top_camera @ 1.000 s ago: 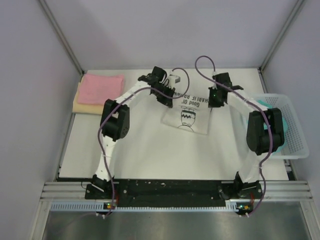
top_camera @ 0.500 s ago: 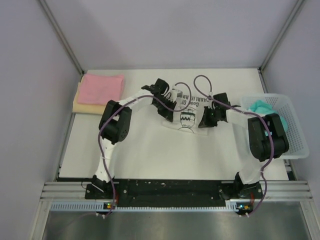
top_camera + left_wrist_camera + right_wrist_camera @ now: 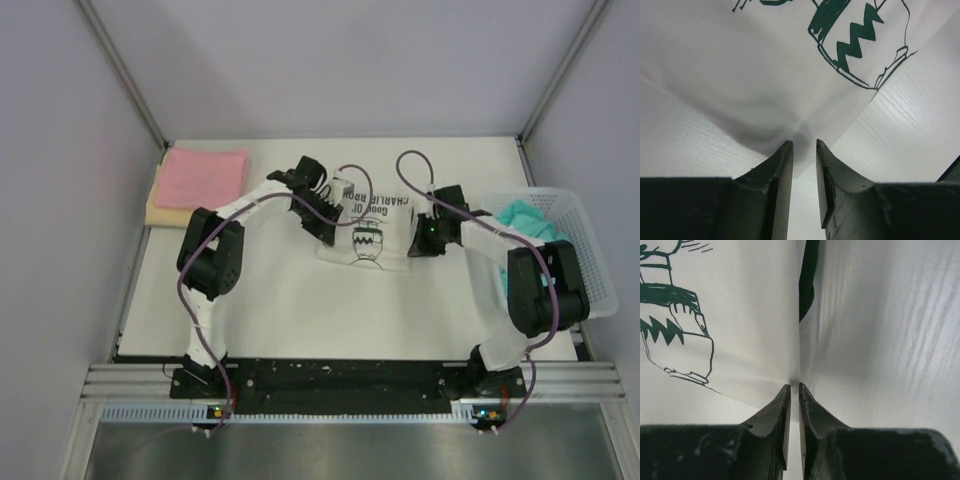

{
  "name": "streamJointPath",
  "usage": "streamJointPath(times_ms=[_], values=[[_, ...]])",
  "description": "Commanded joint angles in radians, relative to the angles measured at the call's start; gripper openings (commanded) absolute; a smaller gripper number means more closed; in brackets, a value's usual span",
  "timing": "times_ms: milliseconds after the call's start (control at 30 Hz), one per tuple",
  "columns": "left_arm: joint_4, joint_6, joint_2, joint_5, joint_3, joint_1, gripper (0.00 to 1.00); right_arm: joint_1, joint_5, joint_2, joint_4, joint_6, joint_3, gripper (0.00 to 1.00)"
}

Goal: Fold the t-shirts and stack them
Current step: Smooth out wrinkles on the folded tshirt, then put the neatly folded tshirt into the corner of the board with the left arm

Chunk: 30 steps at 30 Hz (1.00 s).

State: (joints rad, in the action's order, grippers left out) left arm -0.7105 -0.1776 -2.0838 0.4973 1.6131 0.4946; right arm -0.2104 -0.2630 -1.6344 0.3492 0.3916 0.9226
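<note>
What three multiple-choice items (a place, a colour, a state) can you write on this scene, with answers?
1. Where does the pink t-shirt lie? A centre; B on the pale yellow t-shirt, far left; C near right.
2. Which colour is the t-shirt in the white mesh basket? A teal; B red; C black.
3. The right gripper is: A wide open; B nearly shut, smoothing the white printed t-shirt; C unseen.
B: pink lies on yellow. A: the teal t-shirt shows inside. B: its fingers smooth the cloth.
</note>
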Motion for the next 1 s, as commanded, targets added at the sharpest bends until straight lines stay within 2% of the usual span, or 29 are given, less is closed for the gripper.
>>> streamJointPath(times_ms=[0,67,133,200,367,500,567,667,733,767,867,933,967], values=[[-0.017,0.006,0.162,-0.059,0.008,-0.037,0.34,0.016,0.100,0.087,0.099,-0.051,0.097,0.18],[0.032,0.052,0.176,-0.036,0.010,-0.054,0.40,0.020,0.102,0.084,0.100,-0.053,0.127,0.27],[0.097,0.093,0.163,-0.014,0.010,-0.062,0.51,0.028,0.085,0.062,0.100,-0.050,0.163,0.34],[0.131,0.134,0.108,-0.006,0.037,-0.067,0.55,0.039,0.077,0.021,0.099,-0.050,0.203,0.40],[0.069,0.242,-0.062,0.014,0.212,-0.093,0.56,0.045,0.064,-0.076,0.097,-0.040,0.268,0.44],[0.112,0.286,-0.114,-0.017,0.214,-0.110,0.57,0.046,0.064,-0.081,0.086,-0.042,0.248,0.46],[0.108,0.294,-0.143,-0.028,0.223,-0.111,0.57,0.045,0.067,-0.068,0.085,-0.046,0.236,0.52],[0.106,0.305,-0.185,-0.032,0.223,-0.111,0.57,0.046,0.071,-0.039,0.080,-0.054,0.222,0.54],[0.102,0.316,-0.217,0.003,0.225,-0.110,0.57,0.045,0.073,-0.018,0.082,-0.057,0.216,0.55],[0.095,0.325,-0.232,0.026,0.226,-0.110,0.57,0.046,0.073,-0.009,0.080,-0.057,0.214,0.62],[0.089,0.348,-0.281,0.105,0.223,-0.108,0.53,0.045,0.067,0.022,0.082,-0.063,0.200,0.70],[0.094,0.362,-0.297,0.159,0.217,-0.108,0.39,0.046,0.070,0.047,0.082,-0.066,0.190,0.79],[0.094,0.365,-0.301,0.185,0.217,-0.108,0.29,0.045,0.074,0.063,0.082,-0.066,0.185,0.81]])
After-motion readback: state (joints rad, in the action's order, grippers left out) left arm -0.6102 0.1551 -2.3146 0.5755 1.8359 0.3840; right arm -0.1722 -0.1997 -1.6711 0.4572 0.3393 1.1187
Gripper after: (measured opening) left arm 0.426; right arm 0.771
